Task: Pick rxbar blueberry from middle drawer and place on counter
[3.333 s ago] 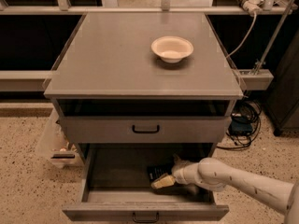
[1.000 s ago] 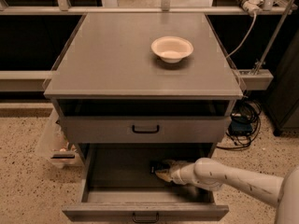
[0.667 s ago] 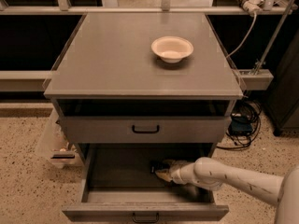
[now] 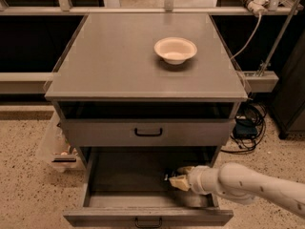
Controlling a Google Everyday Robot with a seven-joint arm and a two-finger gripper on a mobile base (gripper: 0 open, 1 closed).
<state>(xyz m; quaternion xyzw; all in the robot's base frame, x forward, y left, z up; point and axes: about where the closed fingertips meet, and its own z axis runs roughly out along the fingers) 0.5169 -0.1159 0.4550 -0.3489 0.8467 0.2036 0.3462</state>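
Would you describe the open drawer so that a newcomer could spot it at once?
Find the big grey counter with the bowl on it. Under it is a shut drawer front; the open drawer lies below that. It alone is pulled out, with the robot's tool inside at its right.

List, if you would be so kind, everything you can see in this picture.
counter: one, grey, top of the cabinet
bowl: one, cream, on the counter, right of centre
upper drawer: one, grey with black handle, shut, under the counter
middle drawer: one, grey, pulled open, below the upper drawer
rxbar blueberry: cannot make it out in the drawer
cables: several, black, floor right of the cabinet
plastic bin: one, clear, floor left of the cabinet
arm: one, white, entering from the right
gripper: one, cream, inside the middle drawer, right side
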